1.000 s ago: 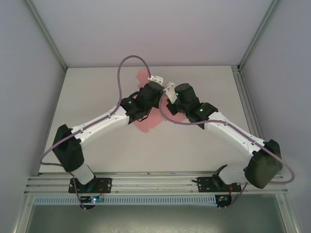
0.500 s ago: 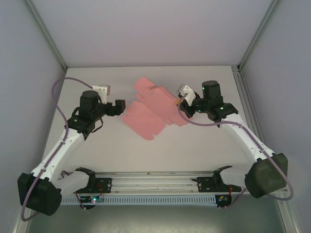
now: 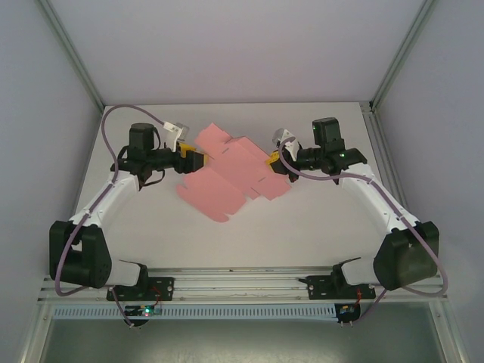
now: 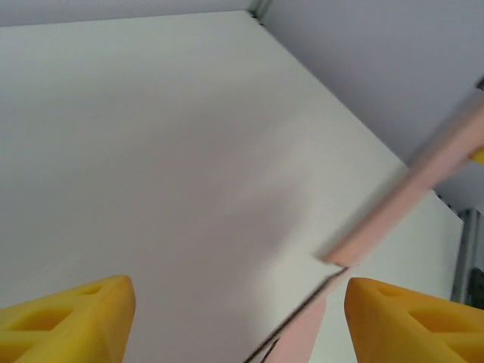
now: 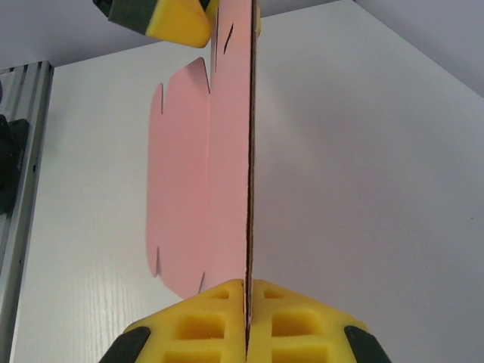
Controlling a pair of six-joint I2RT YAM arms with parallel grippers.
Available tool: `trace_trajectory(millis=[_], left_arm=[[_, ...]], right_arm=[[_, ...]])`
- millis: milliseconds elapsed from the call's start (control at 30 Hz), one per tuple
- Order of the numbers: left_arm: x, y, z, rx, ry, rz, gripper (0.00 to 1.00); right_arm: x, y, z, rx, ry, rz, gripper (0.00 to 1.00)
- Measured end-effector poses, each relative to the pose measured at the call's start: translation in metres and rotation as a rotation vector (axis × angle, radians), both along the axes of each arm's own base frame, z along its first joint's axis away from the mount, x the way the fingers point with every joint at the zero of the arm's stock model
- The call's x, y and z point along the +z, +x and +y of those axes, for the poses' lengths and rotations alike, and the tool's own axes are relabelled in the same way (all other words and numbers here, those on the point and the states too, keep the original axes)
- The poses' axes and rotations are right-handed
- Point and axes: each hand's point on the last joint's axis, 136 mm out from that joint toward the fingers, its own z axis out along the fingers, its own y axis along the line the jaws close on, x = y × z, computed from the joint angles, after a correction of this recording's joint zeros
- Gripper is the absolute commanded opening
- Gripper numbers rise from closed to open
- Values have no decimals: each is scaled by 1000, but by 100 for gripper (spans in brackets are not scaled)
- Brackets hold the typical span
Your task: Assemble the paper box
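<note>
The paper box (image 3: 227, 170) is a flat pink die-cut sheet with flaps, held up edge-on over the middle of the table. My right gripper (image 3: 273, 160) is shut on the sheet's right edge. In the right wrist view its yellow pads (image 5: 204, 325) pinch the thin card (image 5: 197, 174), which runs straight away from them. My left gripper (image 3: 197, 159) is at the sheet's left edge, open. In the left wrist view its fingertips (image 4: 412, 318) stand wide apart. A pink edge (image 4: 412, 178) passes between them, nearer the right one and touching neither.
The white table (image 3: 302, 227) is walled by grey panels and metal rails at the back and sides. The aluminium rail (image 3: 242, 280) with both arm bases runs along the near edge. Purple cables loop above each arm.
My left arm has pulled out of the centre, swung left, then come back to the sheet's left edge with its jaws open. The right gripper has shifted the sheet slightly left, still gripping it.
</note>
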Motion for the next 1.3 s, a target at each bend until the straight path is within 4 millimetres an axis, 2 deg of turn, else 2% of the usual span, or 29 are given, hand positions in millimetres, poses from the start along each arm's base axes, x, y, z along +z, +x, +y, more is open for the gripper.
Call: trace_trajectory(millis=[67, 200, 333, 433, 567, 733, 967, 1133, 1300], left_arm=[[3, -6, -5, -54, -15, -21, 65], [5, -12, -9, -110, -30, -43, 44], [-1, -6, -9, -102, -30, -20, 22], [-7, 2, -7, -63, -18, 13, 10], [-13, 7, -10, -14, -1, 55, 9], [-23, 14, -8, 61, 39, 91, 10], [-58, 24, -21, 196, 251, 155, 10], [-81, 19, -25, 274, 449, 163, 10], [-93, 7, -37, 243, 553, 134, 10]], right_arm=[[3, 3, 0, -5, 5, 1, 0], [7, 11, -2, -16, 18, 14, 0], [4, 13, -4, -22, 19, 33, 0], [2, 17, -5, -51, 2, 32, 0], [-7, 27, -6, -137, -52, -5, 0], [-9, 33, 3, -261, -179, -109, 0], [-28, 36, 4, -449, -371, -175, 0], [-37, 32, 9, -520, -459, -207, 0], [-61, 38, -1, -616, -545, -164, 0]])
